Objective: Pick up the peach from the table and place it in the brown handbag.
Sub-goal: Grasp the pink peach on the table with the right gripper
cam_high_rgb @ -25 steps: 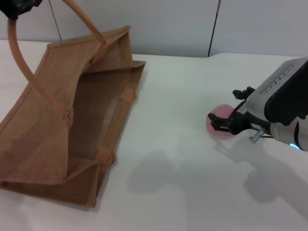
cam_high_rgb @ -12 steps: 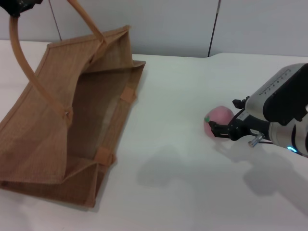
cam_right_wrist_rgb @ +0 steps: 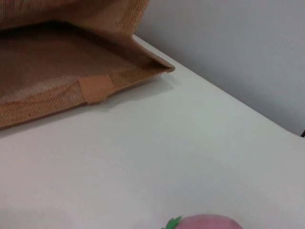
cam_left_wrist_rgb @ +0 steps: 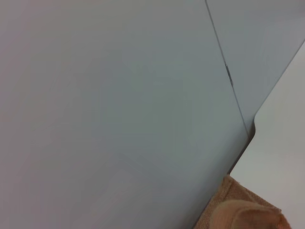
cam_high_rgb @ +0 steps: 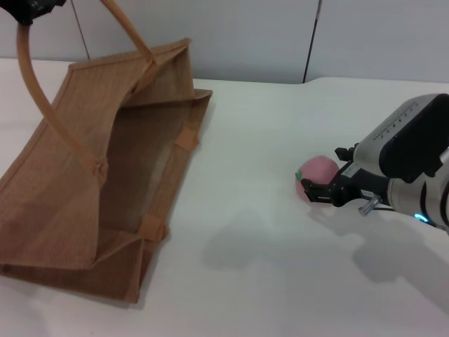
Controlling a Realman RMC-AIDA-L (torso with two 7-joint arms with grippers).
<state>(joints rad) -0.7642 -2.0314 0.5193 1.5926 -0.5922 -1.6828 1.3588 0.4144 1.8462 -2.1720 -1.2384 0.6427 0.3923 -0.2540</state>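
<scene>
The right tool (cam_high_rgb: 324, 184) is open at the peach (cam_high_rgb: 313, 173) right of the counter's (cam_high_rgb: 252, 175) middle. The left tool (cam_high_rgb: 31, 8), at the far-left corner, is pinching the brown handbag's (cam_high_rgb: 91, 182) handle.

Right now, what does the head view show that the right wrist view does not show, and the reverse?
Only the head view shows the right gripper with its jaws at the peach, the left gripper up at the bag's handle, and the whole brown handbag. Only the right wrist view shows the green leaf mark up close. Both show the peach, part of the open bag and the white table.
</scene>
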